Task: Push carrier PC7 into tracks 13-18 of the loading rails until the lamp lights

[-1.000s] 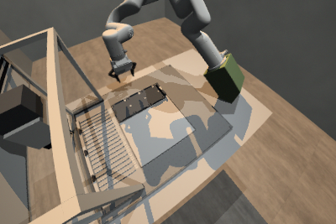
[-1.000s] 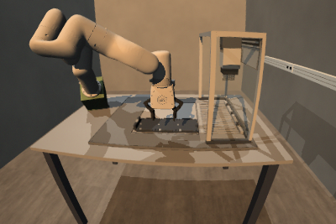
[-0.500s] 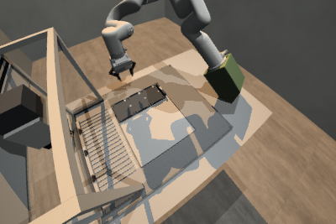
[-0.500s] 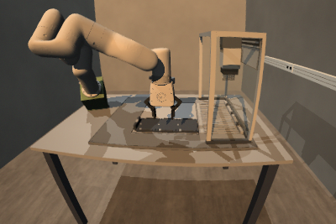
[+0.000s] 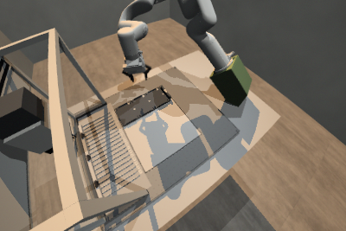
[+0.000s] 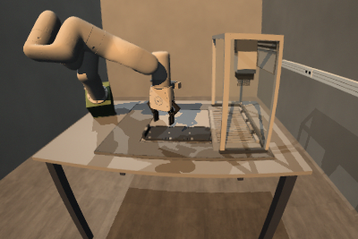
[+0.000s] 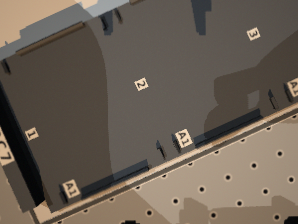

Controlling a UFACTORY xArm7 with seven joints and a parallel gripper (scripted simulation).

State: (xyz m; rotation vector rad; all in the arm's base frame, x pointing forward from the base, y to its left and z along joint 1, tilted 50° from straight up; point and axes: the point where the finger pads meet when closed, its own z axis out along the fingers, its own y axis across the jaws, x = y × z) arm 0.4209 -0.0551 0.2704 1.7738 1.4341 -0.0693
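Observation:
Carrier PC7 (image 5: 144, 105) is a dark flat tray lying on the grey mat in front of the loading rails (image 5: 108, 153). It also shows in the exterior view (image 6: 179, 132). In the wrist view the carrier (image 7: 140, 95) fills most of the frame, with tiles 1, 2, 3 and A1 labels along its light edge. My gripper (image 5: 136, 74) hangs a little above the carrier's end away from the rails, open and empty; it also shows in the exterior view (image 6: 163, 117). Its fingertips just show at the bottom edge of the wrist view.
A tall wooden frame (image 6: 246, 91) stands over the rails, with a dark box (image 5: 22, 118) hanging inside it. The arm's green base block (image 5: 231, 80) sits at the mat's far corner. Perforated plate (image 7: 240, 185) lies beside the carrier.

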